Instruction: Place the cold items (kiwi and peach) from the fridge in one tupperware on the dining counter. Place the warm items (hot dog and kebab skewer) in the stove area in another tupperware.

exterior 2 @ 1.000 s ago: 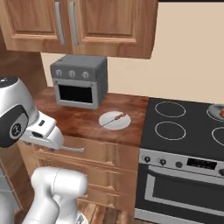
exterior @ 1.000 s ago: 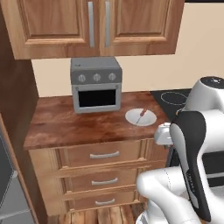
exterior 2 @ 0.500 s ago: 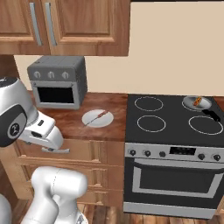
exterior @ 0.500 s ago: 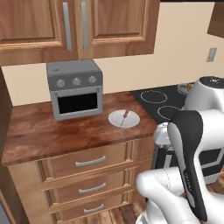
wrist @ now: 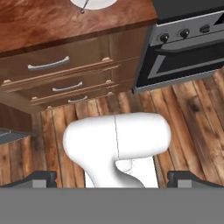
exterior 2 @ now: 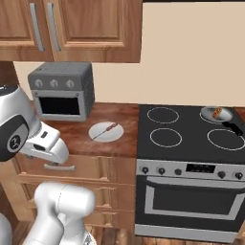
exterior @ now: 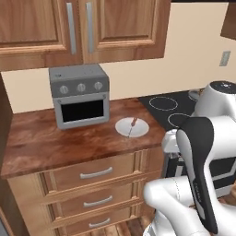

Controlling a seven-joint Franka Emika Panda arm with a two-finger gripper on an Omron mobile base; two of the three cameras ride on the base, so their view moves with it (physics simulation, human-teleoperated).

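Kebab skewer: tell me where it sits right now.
The kebab skewer lies on a white plate on the wood countertop, between the toaster oven and the cooktop.

A grey toaster oven stood far back on the wood countertop, under brown wall cabinets with long grey handles. Right of it, nearer the front edge, lay a white plate. Below were wood drawers with curved metal pulls. The floor was wood planks.
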